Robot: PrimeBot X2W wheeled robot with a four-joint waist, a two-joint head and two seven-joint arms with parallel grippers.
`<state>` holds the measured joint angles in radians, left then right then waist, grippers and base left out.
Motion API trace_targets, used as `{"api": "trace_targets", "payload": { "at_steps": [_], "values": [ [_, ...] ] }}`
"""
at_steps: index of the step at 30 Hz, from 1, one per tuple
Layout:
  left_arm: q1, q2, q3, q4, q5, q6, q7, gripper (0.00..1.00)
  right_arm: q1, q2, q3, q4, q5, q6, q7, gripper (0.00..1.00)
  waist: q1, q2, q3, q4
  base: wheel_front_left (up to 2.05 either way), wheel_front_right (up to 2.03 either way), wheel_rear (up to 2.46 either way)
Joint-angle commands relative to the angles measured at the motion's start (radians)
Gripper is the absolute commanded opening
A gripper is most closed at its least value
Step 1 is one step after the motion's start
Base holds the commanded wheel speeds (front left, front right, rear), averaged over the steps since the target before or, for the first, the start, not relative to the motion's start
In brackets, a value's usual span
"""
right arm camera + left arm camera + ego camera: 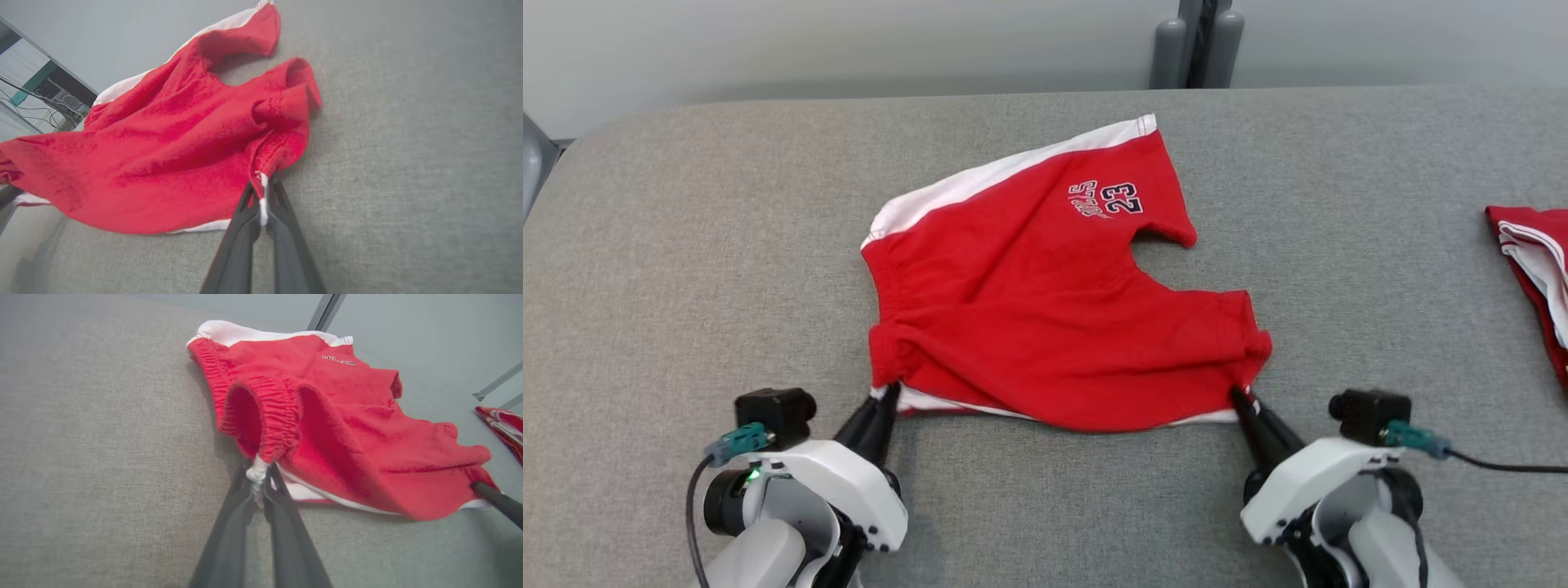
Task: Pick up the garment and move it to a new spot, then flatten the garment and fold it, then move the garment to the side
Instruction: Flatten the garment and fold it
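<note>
A: Where do we stand with the red shorts (1045, 294)?
B: They lie mid-counter (686, 245), roughly spread but rumpled, with the near edge lifted. Our left pincer (888, 398) is clamped on the near waistband corner, and our right pincer (1241, 398) is closed on the near leg-hem corner.
A: So what is left?
B: We judge we are in the flattening step: no fold is made yet, and the move aside waits. Another red garment (1531, 278) sits folded at the counter's right edge, well apart from ours
</note>
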<state>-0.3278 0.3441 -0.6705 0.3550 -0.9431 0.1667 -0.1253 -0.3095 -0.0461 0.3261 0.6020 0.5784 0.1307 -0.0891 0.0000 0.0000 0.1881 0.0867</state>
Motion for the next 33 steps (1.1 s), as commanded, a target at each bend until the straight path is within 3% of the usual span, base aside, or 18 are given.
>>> {"api": "trace_targets", "payload": {
  "at_steps": [1,5,8,18,24,33],
  "values": [
    [-0.008,0.02,-0.014,-0.007,0.01,-0.012,0.027,0.0,-0.018,-0.009,-0.015,-0.017,-0.013,0.0,-0.006,0.0,0.0,0.0,-0.007,-0.005,0.0,0.0,0.0],
    [-0.028,0.097,-0.105,-0.054,0.036,-0.067,0.193,0.0,-0.04,-0.033,-0.057,-0.084,-0.044,0.0,0.018,0.0,0.0,0.0,-0.029,-0.01,0.0,0.0,0.0],
    [-0.064,0.17,-0.135,-0.122,0.057,-0.085,0.291,0.0,-0.061,-0.053,-0.09,-0.158,-0.063,0.0,0.055,0.0,0.0,0.0,-0.046,-0.014,0.0,0.0,0.0],
    [-0.201,0.312,-0.09,-0.434,-0.077,-0.123,0.585,0.0,-0.167,-0.124,-0.149,-0.447,-0.152,0.0,0.202,0.0,0.0,0.0,-0.097,-0.019,0.0,0.0,0.0],
    [-0.321,0.324,-0.021,-0.5,-0.202,-0.105,0.723,0.0,-0.263,-0.138,-0.175,-0.553,-0.222,0.0,0.221,0.0,0.0,0.0,-0.118,-0.026,0.0,0.0,0.0],
    [-0.426,0.244,0.125,-0.482,-0.448,-0.033,0.801,0.0,-0.346,-0.146,-0.206,-0.595,-0.308,0.0,0.25,0.0,0.0,0.0,-0.124,-0.047,0.0,0.0,0.0]
  ]
}}
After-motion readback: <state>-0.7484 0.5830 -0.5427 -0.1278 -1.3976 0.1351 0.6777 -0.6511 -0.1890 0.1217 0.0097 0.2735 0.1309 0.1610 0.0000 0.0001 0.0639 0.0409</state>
